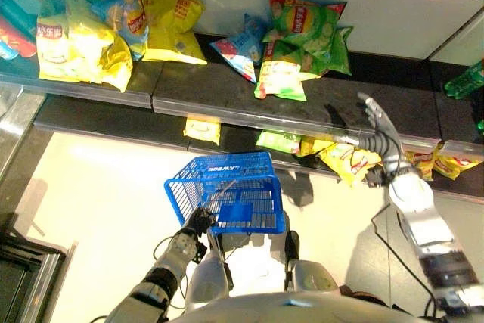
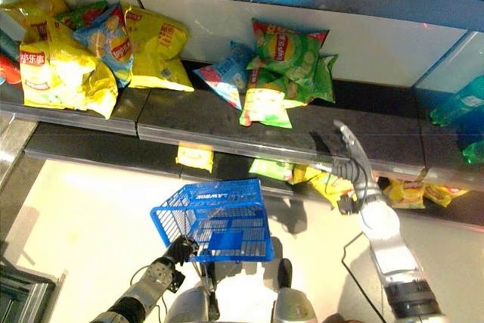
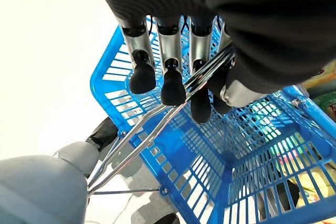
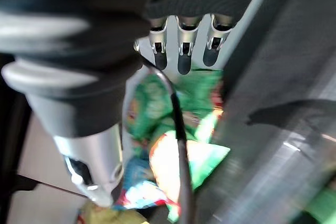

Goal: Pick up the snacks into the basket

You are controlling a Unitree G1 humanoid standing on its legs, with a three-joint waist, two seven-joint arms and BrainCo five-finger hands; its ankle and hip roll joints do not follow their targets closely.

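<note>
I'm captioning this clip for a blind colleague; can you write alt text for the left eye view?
The robot's left hand holds a blue wire basket by its handle in front of a dark shelf. Yellow, blue and green snack bags lie on the shelf. The right hand reaches up with straight fingers to the shelf's front edge, holding nothing.

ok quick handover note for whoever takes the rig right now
Left hand: shut on the wire handle of the blue basket, held low in front of the shelves.
Right hand: open, holding nothing, raised over the upper shelf edge, right of the green chip bags.
Snacks: yellow bags at upper left, more bags on the lower shelf.
Done: no snack visible in the basket.
Left: grasp a bag, likely a green one, and drop it in.
</note>
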